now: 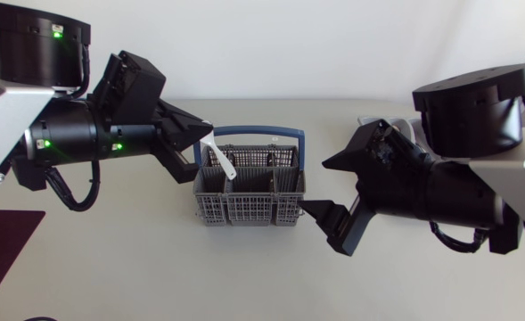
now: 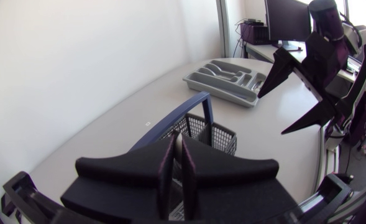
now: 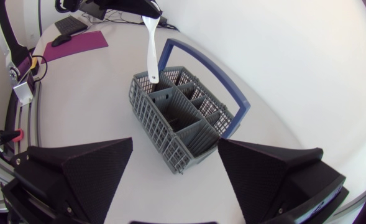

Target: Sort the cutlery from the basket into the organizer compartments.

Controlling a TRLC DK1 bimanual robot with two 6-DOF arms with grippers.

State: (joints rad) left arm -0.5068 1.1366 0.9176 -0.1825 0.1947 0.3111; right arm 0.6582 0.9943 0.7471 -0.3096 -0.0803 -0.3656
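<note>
1. Your left hand [image 1: 207, 147] is clamped on a white utensil [image 3: 151, 46], whose lower end is at the basket [image 1: 244, 209] rim.
2. Your right hand [image 1: 324, 189] gapes wide and empty, just beside the basket.
3. The organizer [image 2: 217, 92] sits behind your right arm, well apart from the basket.
4. A purple mat [image 1: 4, 241] lies at the bench [image 1: 155, 267] edge.

My left gripper [image 2: 178, 169] pinches a thin white utensil [image 2: 178, 148] between its fingers, right above the blue-handled basket [image 2: 215, 134]. Farther along the table sits the organizer [image 2: 223, 82], with my right gripper [image 2: 271, 115] spread wide near it.
</note>
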